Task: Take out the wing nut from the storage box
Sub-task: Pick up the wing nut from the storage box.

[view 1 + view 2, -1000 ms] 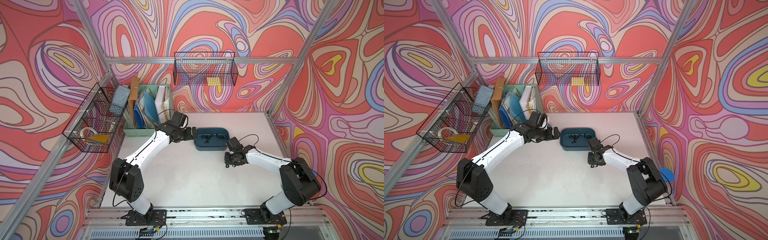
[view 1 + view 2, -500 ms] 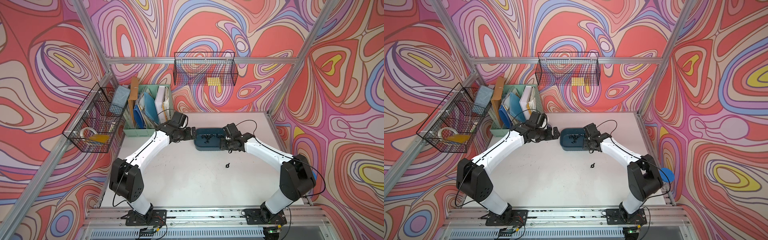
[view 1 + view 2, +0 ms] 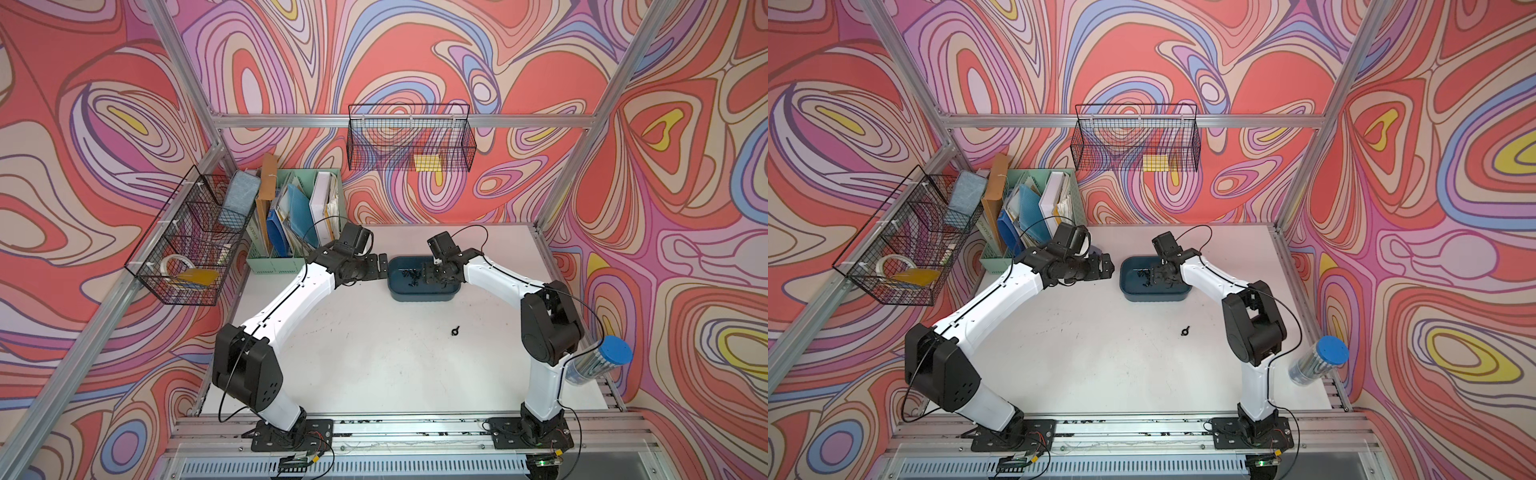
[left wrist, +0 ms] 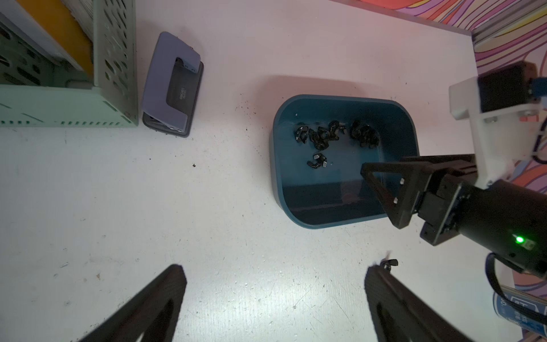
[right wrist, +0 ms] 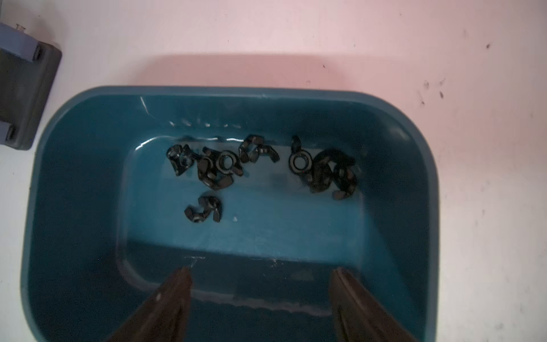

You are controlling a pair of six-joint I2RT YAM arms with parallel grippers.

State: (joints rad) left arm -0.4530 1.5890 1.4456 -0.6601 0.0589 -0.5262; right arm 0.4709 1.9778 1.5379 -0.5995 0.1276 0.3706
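Left arm (image 3: 291,299) stretched forward, left gripper (image 4: 275,271) jaws spread wide, empty, right arm (image 3: 498,278) angled inward, right gripper (image 5: 262,271) pointing down, jaws apart, empty.

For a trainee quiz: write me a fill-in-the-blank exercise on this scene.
One wing nut lies on the ___, outside the storage box.
The right gripper hangs over the box, jaws ___.
The hole punch lies beside the ___ file organiser.
Missing: table; open; green.
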